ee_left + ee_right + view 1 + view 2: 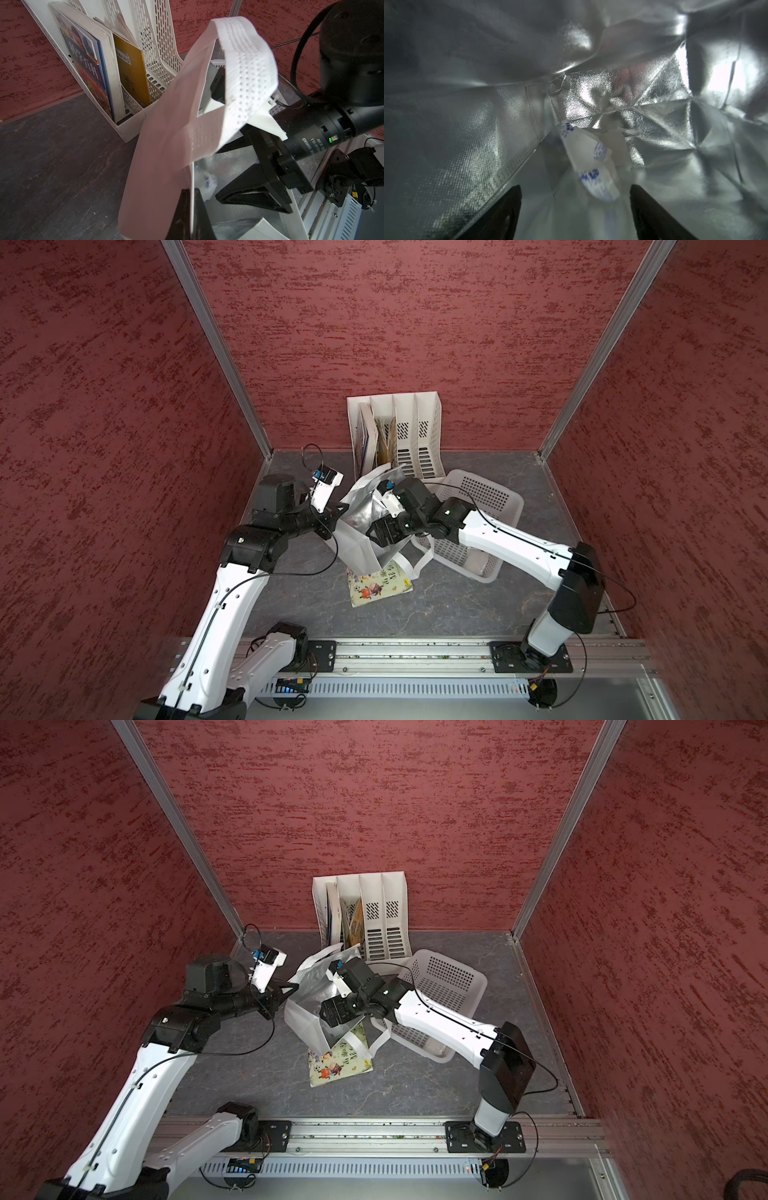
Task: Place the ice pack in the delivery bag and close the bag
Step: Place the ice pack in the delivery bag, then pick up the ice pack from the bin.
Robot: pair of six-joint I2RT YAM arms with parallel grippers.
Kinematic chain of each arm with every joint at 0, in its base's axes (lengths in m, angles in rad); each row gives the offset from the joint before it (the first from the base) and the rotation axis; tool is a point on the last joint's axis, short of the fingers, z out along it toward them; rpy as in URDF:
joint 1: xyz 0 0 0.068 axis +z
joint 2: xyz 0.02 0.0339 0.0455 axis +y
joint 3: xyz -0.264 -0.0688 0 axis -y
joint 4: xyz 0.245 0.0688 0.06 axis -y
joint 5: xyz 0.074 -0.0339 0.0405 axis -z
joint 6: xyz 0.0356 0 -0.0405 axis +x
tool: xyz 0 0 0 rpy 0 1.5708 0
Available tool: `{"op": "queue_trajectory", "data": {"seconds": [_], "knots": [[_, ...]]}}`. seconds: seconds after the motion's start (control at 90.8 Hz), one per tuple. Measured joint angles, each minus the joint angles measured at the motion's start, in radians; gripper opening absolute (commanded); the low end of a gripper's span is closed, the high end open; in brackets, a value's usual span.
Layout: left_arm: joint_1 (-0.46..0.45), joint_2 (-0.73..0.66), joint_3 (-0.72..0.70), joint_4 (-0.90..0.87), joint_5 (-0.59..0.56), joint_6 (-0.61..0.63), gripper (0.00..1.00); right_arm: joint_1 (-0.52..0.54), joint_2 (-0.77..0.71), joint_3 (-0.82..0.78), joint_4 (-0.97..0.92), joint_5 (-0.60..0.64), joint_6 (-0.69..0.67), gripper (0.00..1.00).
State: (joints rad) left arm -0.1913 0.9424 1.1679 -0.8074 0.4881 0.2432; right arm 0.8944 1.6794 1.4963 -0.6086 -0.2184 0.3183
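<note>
The grey tabletop (478,605) is taken up at its middle by the delivery bag (357,549), which is stood upright with its foil-lined mouth open. A white file rack (415,427) is set behind it and a perforated basket (486,493) just beside it. The bag's wall is pinched at the rim by the left gripper (340,510), which is clenched on the fabric so that the mouth is held spread. The right gripper (575,187) is sunk inside the lining, its jaws spread wide with nothing gripped. The ice pack (589,164), white with blue print and blurred, is seen loose ahead of those jaws, low against the foil. The release is judged to be the step in hand, and the placing all but done. Next, the right arm would need to be lifted straight out without the lining or a strap being snagged, and only then should the rim be let go.
</note>
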Motion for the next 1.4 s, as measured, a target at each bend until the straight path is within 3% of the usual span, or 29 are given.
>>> {"op": "queue_trajectory", "data": {"seconds": [0.231,0.32,0.408,0.529,0.727,0.904,1.036,1.179,1.289,1.399], "knots": [[0.0,-0.032,-0.022,0.002,0.0,-0.002,0.0,-0.049,-0.317,-0.093,-0.06,0.063,-0.079,0.98],[0.0,-0.031,-0.022,0.003,0.0,-0.001,0.0,-0.18,-0.453,-0.126,-0.135,0.066,-0.102,0.98],[0.0,-0.03,-0.022,0.007,0.0,-0.001,0.0,-0.32,-0.498,-0.165,-0.265,0.08,-0.109,0.95],[0.0,-0.024,-0.025,0.018,0.0,-0.001,0.0,-0.366,-0.414,-0.237,-0.438,0.127,-0.067,0.95],[0.0,-0.023,-0.046,0.049,0.002,-0.001,0.0,-0.389,-0.183,-0.301,-0.612,0.234,0.163,0.88],[0.0,-0.027,-0.059,0.062,0.003,-0.001,0.0,-0.397,-0.153,-0.353,-0.585,0.219,0.359,0.85],[0.0,-0.035,-0.068,0.068,0.005,-0.001,0.0,-0.401,-0.039,-0.347,-0.55,0.231,0.451,0.85],[0.0,-0.041,-0.068,0.067,0.005,-0.001,0.0,-0.403,0.109,-0.346,-0.489,0.26,0.504,0.85],[0.0,-0.043,-0.068,0.067,0.005,-0.001,0.0,-0.404,0.128,-0.336,-0.465,0.277,0.516,0.84],[0.0,-0.045,-0.068,0.067,0.005,-0.001,0.0,-0.406,0.129,-0.338,-0.439,0.286,0.51,0.72]]}}
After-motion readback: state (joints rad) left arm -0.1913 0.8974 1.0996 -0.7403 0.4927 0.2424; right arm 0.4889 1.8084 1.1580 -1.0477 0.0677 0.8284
